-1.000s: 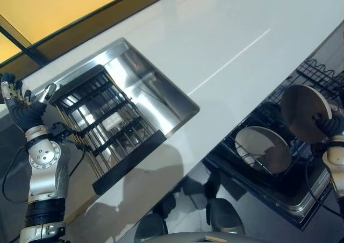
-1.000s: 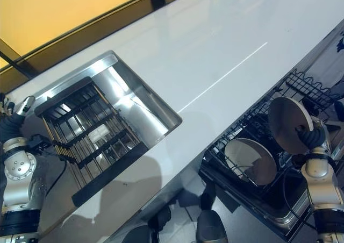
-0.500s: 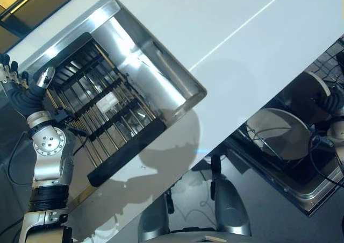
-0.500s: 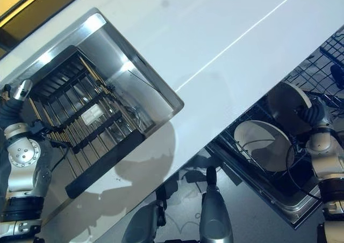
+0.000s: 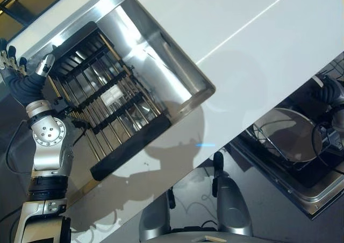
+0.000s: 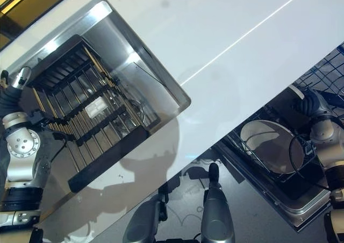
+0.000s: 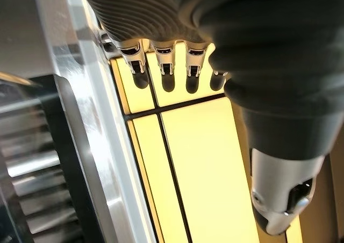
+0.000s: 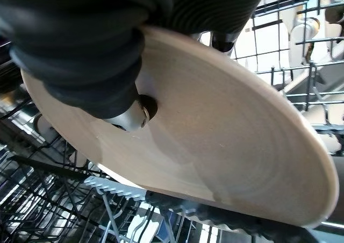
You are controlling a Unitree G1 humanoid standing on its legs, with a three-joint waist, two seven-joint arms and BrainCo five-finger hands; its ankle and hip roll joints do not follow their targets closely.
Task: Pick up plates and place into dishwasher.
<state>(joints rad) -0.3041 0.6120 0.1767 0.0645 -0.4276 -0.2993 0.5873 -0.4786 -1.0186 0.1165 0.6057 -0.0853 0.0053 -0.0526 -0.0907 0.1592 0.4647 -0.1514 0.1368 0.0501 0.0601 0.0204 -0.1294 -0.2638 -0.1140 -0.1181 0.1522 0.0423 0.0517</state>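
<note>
My right hand [image 6: 313, 104] is shut on a round beige plate [image 8: 226, 146], thumb [image 8: 126, 116] pressed on its face, fingers behind it. The plate hangs tilted just above the black wire dishwasher rack [image 8: 48, 200], at the counter's right edge. A second plate [image 6: 269, 151] stands on edge in that rack, in front of my hand. My left hand [image 5: 21, 81] is open at the far left, beside the sink's rim, holding nothing; its fingers [image 7: 164, 65] point straight out.
A steel sink [image 5: 161, 55] set in the white counter [image 5: 226, 17] holds a black drying rack [image 5: 102, 98]. The open dishwasher's steel door edge [image 6: 293, 211] lies below the rack at lower right. A yellow panel [image 7: 204, 173] runs behind the sink.
The whole picture has shifted with the camera. My right hand has carried the plate lower and farther back over the dishwasher rack, partly behind the counter edge. My left hand stays put.
</note>
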